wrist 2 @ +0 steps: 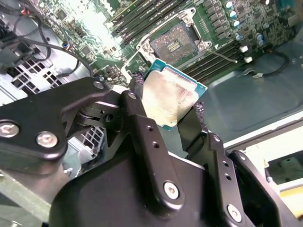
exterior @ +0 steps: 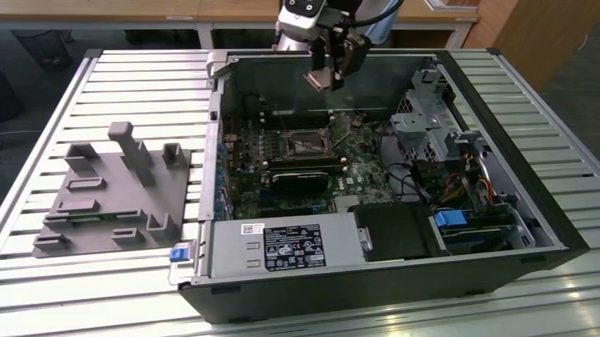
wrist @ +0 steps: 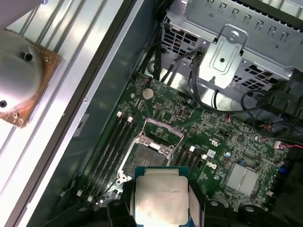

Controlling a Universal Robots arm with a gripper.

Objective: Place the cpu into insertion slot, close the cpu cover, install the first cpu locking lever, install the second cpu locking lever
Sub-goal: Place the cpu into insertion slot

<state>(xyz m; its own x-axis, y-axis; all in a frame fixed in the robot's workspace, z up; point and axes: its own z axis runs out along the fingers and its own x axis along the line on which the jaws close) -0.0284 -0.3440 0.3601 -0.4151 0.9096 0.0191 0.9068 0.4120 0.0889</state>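
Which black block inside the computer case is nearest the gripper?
The long ribbed black heatsink block mid-motherboard; the plain black box beside the white-labelled grey power supply lies farther from the gripper.

cpu (wrist 2: 166, 100) in hand (wrist 2: 168, 94) — above insertion slot (wrist 2: 173, 42)

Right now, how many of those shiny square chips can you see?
1. The cpu is pinched in the claw, up over the motherboard. The insertion slot is bare. I see no other chips, though some could be hidden.
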